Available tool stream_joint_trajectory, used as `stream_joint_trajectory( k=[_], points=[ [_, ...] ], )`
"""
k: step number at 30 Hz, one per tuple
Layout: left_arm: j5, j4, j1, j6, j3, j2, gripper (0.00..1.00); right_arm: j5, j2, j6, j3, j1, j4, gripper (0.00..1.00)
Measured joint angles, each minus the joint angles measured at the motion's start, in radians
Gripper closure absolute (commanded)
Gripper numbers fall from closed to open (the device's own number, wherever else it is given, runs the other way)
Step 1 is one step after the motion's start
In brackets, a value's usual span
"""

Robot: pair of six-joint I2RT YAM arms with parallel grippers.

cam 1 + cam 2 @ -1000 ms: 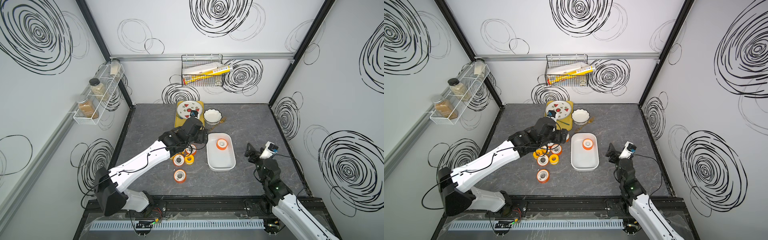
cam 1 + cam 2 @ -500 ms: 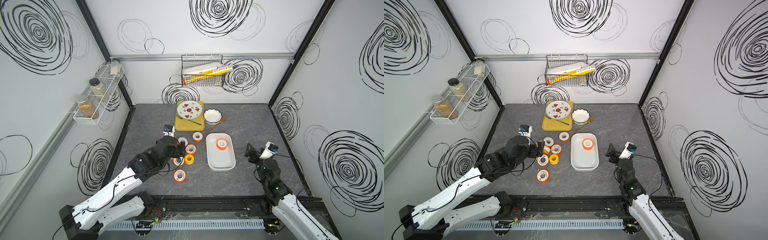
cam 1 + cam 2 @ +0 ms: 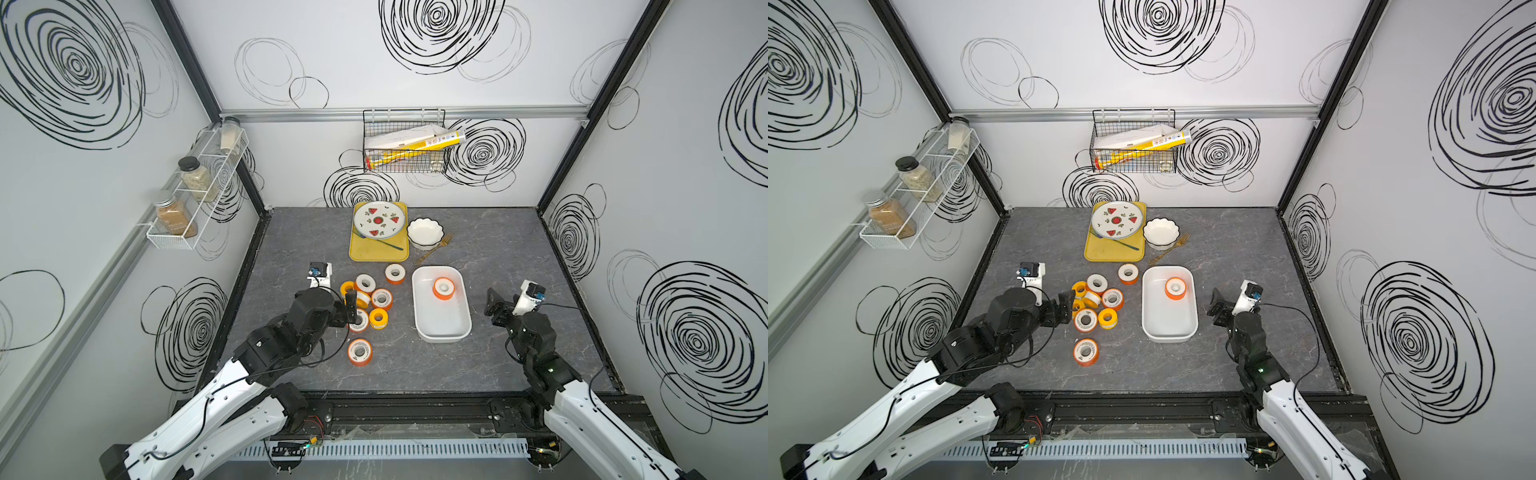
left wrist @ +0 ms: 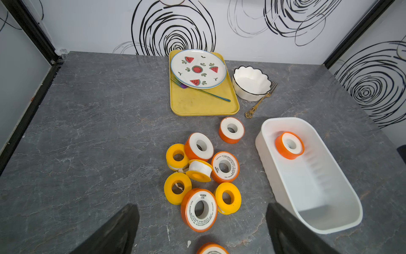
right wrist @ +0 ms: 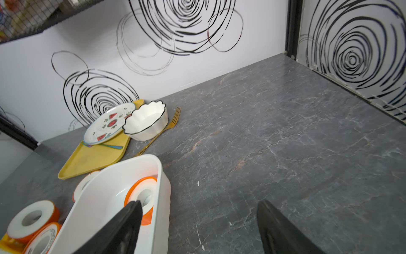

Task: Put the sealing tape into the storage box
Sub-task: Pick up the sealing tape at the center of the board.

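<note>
The white storage box (image 3: 416,305) (image 3: 1145,309) (image 4: 312,187) (image 5: 105,198) holds one orange spool of sealing tape (image 3: 444,288) (image 4: 289,145) at its far end. Several more orange and yellow spools (image 3: 381,299) (image 4: 225,167) lie clustered left of the box. One orange spool (image 3: 360,352) lies alone nearer the front. My left gripper (image 3: 351,311) (image 4: 201,206) hangs open at the cluster's near-left side, over an orange spool (image 4: 199,210), with nothing held. My right gripper (image 3: 496,305) (image 5: 198,204) is open just right of the box and holds nothing.
A yellow tray (image 3: 376,251) with a watermelon plate (image 3: 378,220) sits at the back, next to a white scalloped bowl (image 3: 424,233) and a gold fork (image 3: 434,249). A wire basket (image 3: 405,145) hangs on the back wall, a spice rack (image 3: 195,195) on the left wall.
My left arm has drawn back from over the far side of the spools toward the front left. The right arm has stayed in place.
</note>
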Motion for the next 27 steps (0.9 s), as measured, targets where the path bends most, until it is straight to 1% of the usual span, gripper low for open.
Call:
stream_joint_trajectory(
  k=[2, 6, 11, 13, 18, 20, 23, 27],
  points=[
    [0.010, 0.008, 0.008, 0.002, -0.004, 0.000, 0.03, -0.047, 0.070, -0.010, 0.051, 0.000, -0.002, 0.18],
    [0.027, 0.016, 0.014, 0.006, -0.005, 0.010, 0.03, -0.151, 0.236, -0.037, 0.193, 0.002, -0.021, 0.17],
    [0.058, 0.020, 0.031, 0.016, -0.009, 0.029, 0.03, -0.328, 0.520, -0.094, 0.521, 0.013, -0.143, 0.18],
    [0.065, 0.023, 0.034, 0.017, -0.010, 0.034, 0.03, -0.364, 0.630, -0.117, 0.655, 0.033, -0.192, 0.18],
    [0.080, 0.025, 0.049, 0.021, -0.010, 0.038, 0.03, -0.383, 0.897, -0.169, 0.958, 0.129, -0.353, 0.16],
    [0.080, 0.025, 0.052, 0.023, -0.010, 0.038, 0.03, -0.380, 1.034, -0.191, 1.101, 0.169, -0.435, 0.16],
    [0.082, 0.025, 0.052, 0.024, -0.010, 0.037, 0.03, -0.377, 1.192, -0.210, 1.254, 0.207, -0.525, 0.16],
    [0.083, 0.025, 0.053, 0.024, -0.010, 0.037, 0.03, -0.373, 1.358, -0.225, 1.424, 0.237, -0.646, 0.14]
  ],
)
